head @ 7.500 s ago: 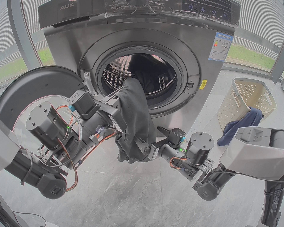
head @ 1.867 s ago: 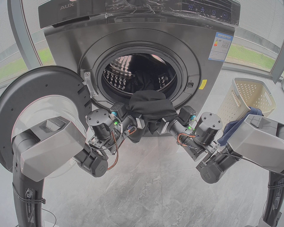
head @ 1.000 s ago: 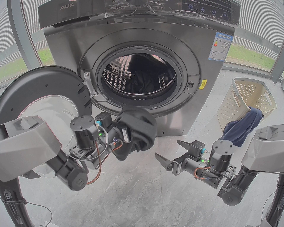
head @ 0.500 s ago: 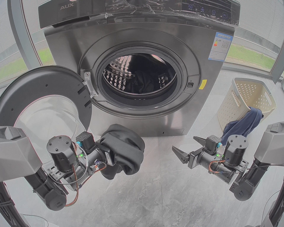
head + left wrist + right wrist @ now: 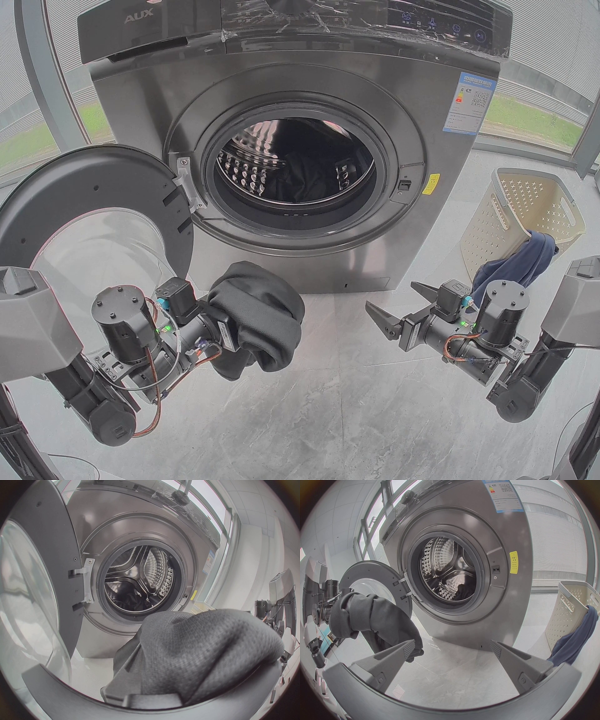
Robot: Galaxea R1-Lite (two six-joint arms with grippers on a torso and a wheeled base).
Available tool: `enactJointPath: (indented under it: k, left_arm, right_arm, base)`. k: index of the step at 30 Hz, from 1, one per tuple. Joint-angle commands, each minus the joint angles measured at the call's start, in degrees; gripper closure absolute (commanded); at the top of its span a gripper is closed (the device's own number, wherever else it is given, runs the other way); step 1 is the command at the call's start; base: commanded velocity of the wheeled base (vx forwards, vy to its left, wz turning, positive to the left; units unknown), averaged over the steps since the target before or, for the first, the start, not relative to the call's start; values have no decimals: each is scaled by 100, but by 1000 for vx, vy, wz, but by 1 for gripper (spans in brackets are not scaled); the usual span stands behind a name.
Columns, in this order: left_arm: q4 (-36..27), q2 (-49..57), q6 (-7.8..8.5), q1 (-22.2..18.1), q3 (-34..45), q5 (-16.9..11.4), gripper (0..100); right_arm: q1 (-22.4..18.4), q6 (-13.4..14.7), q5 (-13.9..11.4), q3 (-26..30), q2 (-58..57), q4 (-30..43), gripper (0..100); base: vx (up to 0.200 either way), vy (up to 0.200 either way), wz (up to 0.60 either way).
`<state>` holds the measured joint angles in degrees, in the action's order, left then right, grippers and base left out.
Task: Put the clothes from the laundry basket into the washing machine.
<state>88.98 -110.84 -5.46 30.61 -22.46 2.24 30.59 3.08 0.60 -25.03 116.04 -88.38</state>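
Right gripper (image 5: 390, 297): fingers spread wide, nothing between them, well above the grey floor (image 5: 325, 412) before the washing machine (image 5: 300, 81). Left gripper (image 5: 230, 326): buried under a bunched black garment (image 5: 265, 312); closed on it. Garment clear of the floor, below the open drum (image 5: 250, 169), near the swung-out door (image 5: 94, 187). In the drum, more dark clothing (image 5: 306, 181), outline hard to make out. Farther right, cream laundry basket (image 5: 531, 200), navy garment (image 5: 515, 269) over its rim, lower end behind the right arm.
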Motion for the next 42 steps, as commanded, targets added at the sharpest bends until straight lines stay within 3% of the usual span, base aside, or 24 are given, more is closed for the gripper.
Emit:
enactJointPath:
  k: [1,13,23,28,29,37,40,42]
  left_arm:
    - [14,1,10,50,-22,13,100]
    - [14,-43,1,173,-57,13,100]
    - [14,-254,1,367,-259,48,100]
    - [14,-553,-16,613,-629,83,100]
    - [5,-790,10,613,-1006,83,100]
    - [-3,-1634,-8,270,-2246,-347,100]
    - [-91,-1617,-16,270,-2114,-75,100]
    - [-30,-1467,36,314,-1578,215,100]
  right_arm:
    - [9,-1,-7,-2,-3,-4,0]
    - [97,-1,-16,95,6,5,0]
    - [633,-36,-332,806,-205,5,0]
    - [765,-10,-341,815,-258,5,0]
    - [791,-18,-323,806,-258,5,0]
    - [853,-18,-306,780,-266,-4,0]
    - [853,-27,-306,798,-275,-4,0]
    - [844,-18,-297,806,-284,-4,0]
  base:
    - [200,0,0]
    - [200,0,0]
    - [100,0,0]
    - [0,0,0]
    - [0,0,0]
    - [0,0,0]
    - [0,0,0]
    - [0,0,0]
